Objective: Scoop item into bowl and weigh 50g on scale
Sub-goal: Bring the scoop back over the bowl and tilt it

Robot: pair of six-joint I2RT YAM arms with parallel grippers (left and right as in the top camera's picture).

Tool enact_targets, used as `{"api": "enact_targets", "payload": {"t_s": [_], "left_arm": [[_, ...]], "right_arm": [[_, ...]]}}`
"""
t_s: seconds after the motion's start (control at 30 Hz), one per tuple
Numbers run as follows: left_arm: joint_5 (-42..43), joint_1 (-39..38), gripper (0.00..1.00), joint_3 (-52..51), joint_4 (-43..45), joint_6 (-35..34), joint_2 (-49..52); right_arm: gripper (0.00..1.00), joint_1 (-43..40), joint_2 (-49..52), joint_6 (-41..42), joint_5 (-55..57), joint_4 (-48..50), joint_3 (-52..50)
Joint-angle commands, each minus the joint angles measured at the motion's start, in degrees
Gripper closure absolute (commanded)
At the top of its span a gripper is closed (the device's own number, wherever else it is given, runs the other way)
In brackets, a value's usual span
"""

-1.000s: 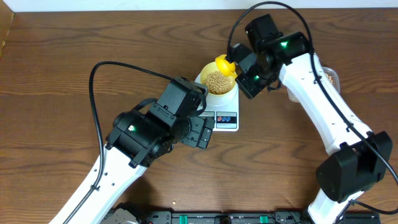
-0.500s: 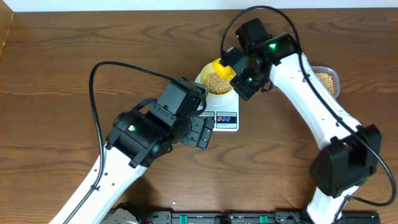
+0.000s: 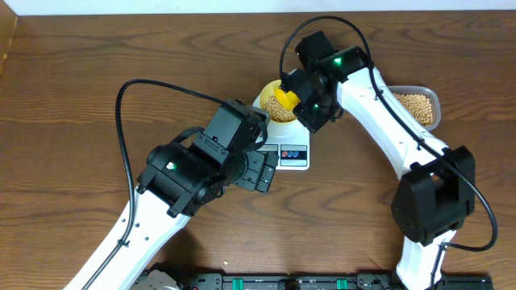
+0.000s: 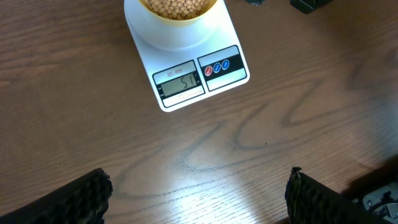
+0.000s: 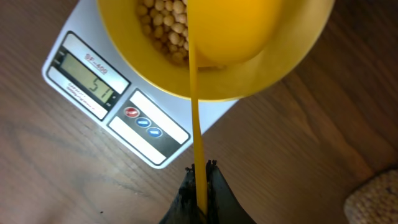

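Nearest the arm bases, low-centre in the overhead view, the L gripper [image 3: 262, 171] hangs over the wooden table [image 3: 97, 64] w/ fingers [image 4: 81, 199] spread wide and nothing between them. Just past it sits the scale [image 4: 199, 74]. Its long axis runs approx. bottom-to-top of the overhead frame, w/ the display [image 4: 180, 82] end toward the bottom edge, facing the L gripper. The LCD reads 51, and small coloured buttons [image 4: 217, 66] sit just right of it in the L wrist view. In the R wrist view the same scale lies diagonally, w/ the display end at left and the platform toward upper centre. On the far half of the scale stands the bowl [image 4: 186, 17], upright, holding a heap of beans [image 4: 177, 5]. Over the bowl is a bright yellow scoop [image 5: 236, 31]. Its cup is at the top of the R wrist frame above the beans, and its handle runs straight down the frame into the R gripper [image 5: 200, 180], whose fingers are pinched narrow on the handle end. Whether any beans remain in the cup can't be told, as only a smooth yellow face shows. Farther right, at the upper right of the overhead frame and apart from the scale, a clear tub [image 3: 436, 101] holds more beans.
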Motion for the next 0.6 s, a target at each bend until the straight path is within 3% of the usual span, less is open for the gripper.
{"api": "enact_targets", "payload": {"t_s": [0.0,0.57], "left_arm": [[0.07,0.24,0.08,1.86,-0.17,1.18,-0.72],[0.07,0.24,0.08,1.86,-0.17,1.18,-0.72]], "right_arm": [[0.99,1.11,-0.15,1.20,3.50,-0.02,0.13],[0.99,2.49,0.17,1.81,6.71,-0.17,0.11]]}}
